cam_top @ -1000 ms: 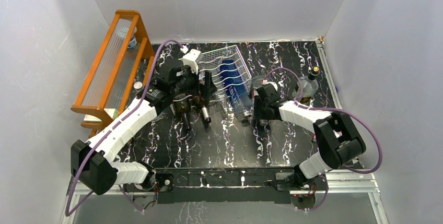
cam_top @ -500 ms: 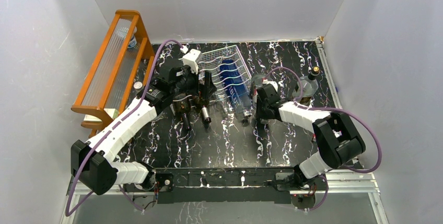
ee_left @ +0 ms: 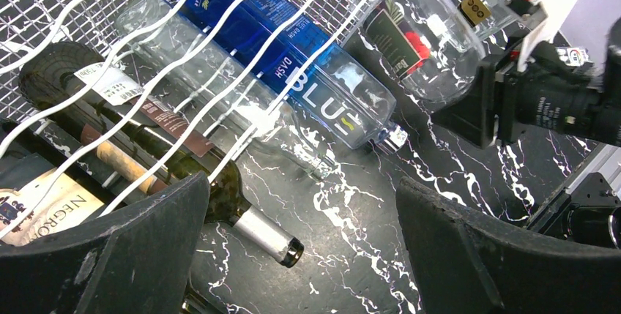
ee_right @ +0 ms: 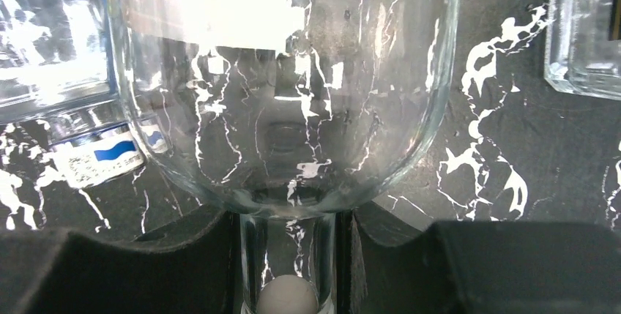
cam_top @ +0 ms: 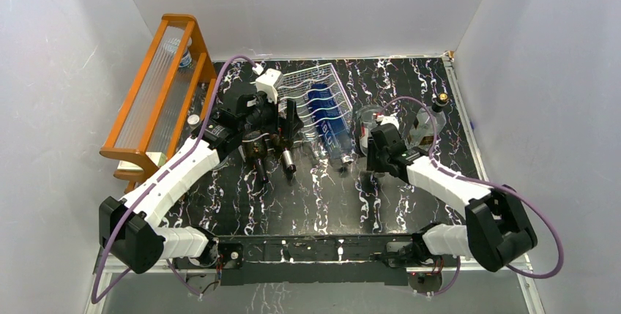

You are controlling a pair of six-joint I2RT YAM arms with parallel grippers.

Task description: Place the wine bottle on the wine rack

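Just beside the right edge of the wine rack (cam_top: 311, 80), the right gripper (ee_right: 289, 263) is clamping the neck of the clear wine bottle (ee_right: 285, 109) low over the counter (cam_top: 307, 197), the left gripper (ee_left: 304, 255) is hanging open, and the heavy glass body is probably risking a pivot into the blue bottle (ee_left: 293, 50).

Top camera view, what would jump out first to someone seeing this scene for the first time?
The silver wire wine rack at the middle back, with a bright blue bottle lying in it, draws the eye first. Just right of it, the right gripper clamps the neck of a big clear bottle. A tall orange shelf stands at far left.
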